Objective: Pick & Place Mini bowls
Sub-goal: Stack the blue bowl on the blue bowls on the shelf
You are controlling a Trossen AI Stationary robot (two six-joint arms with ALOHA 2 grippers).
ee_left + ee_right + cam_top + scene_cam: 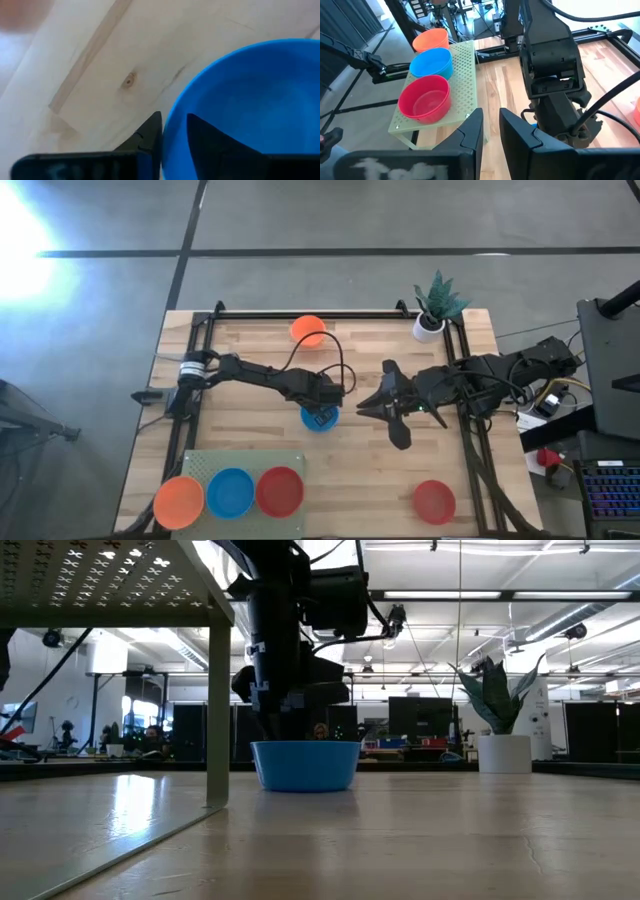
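At the table's near-left corner a green perforated rack [240,465] is seen carrying three mini bowls in a row, the orange bowl [178,502], then the blue bowl on the rack [230,492], then the red bowl on the rack [279,490]. Near the middle of the wooden table [370,480], the loose blue bowl [320,418] is about to be gripped by the left gripper [174,132]: one dark finger is set outside the rim and the other inside it, and they are closing on the wall between them. The step in hand is judged to be the pick of this bowl; what is called for next is a clean lift and a carry toward the rack, with the grip kept on the thin rim. In the low view the bowl's base appears to rest on the wood, though this cannot be settled. The bowl is shown as shallow, smooth and plain blue. An orange bowl at the far edge [308,330] and, to the right, a red bowl near the front edge [434,500] are left unplaced. The right gripper [491,131] is held beside the left arm, fingers close together and empty.
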